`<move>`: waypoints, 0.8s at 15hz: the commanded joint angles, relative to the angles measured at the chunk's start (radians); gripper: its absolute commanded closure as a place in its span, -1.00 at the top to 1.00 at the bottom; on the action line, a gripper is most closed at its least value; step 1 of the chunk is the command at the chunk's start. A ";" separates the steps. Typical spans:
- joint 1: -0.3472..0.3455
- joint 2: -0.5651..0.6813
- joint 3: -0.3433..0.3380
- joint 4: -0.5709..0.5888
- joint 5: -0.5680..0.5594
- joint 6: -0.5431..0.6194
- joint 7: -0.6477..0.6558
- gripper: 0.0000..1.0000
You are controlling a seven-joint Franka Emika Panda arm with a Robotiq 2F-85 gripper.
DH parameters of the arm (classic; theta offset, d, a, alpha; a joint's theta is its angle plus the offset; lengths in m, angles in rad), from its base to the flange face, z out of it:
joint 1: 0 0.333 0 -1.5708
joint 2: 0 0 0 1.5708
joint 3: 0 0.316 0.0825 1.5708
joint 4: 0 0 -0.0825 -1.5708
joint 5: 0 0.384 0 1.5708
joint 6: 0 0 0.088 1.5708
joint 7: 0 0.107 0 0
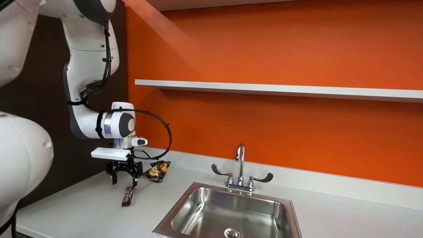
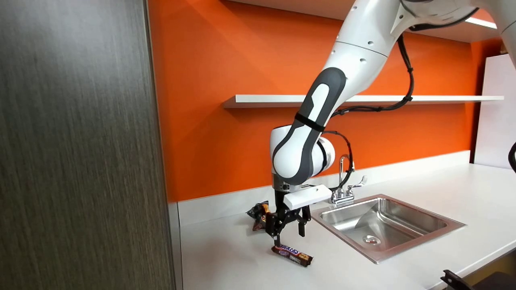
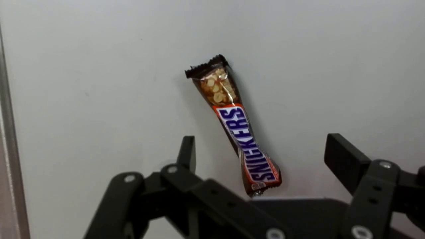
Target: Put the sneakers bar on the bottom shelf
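Observation:
A brown Snickers bar with a white and blue label lies flat on the white counter in both exterior views point(image 1: 127, 197) point(image 2: 293, 255). In the wrist view the bar point(image 3: 239, 129) lies at a slant, its near end between my fingers. My gripper point(image 1: 125, 182) is open and empty, pointing down just above the bar. In an exterior view the gripper point(image 2: 289, 237) has one finger overlapping the bar's far end. In the wrist view the gripper point(image 3: 260, 144) has wide gaps on both sides of the bar. A long white shelf point(image 1: 264, 88) runs along the orange wall, well above the counter.
A dark chip bag point(image 1: 158, 171) lies behind the gripper near the wall. A steel sink point(image 1: 185, 195) with a faucet point(image 1: 240, 165) is set in the counter beside the bar. A dark panel point(image 2: 80, 141) stands at the counter's end. Another white surface point(image 1: 211, 4) overhangs above the shelf.

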State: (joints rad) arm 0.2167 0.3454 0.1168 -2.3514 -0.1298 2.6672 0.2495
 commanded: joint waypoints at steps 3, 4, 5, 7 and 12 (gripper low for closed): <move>-0.013 0.000 0.008 -0.004 -0.009 0.005 -0.171 1.00; -0.016 0.003 0.010 -0.002 -0.009 0.005 -0.197 1.00; -0.017 0.007 0.010 -0.001 -0.011 0.003 -0.223 1.00; -0.024 0.013 0.017 0.001 -0.011 0.001 -0.282 1.00; -0.034 0.025 0.017 -0.001 -0.017 0.024 -0.378 1.00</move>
State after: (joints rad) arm 0.2092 0.3657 0.1188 -2.3522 -0.1304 2.6690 -0.0731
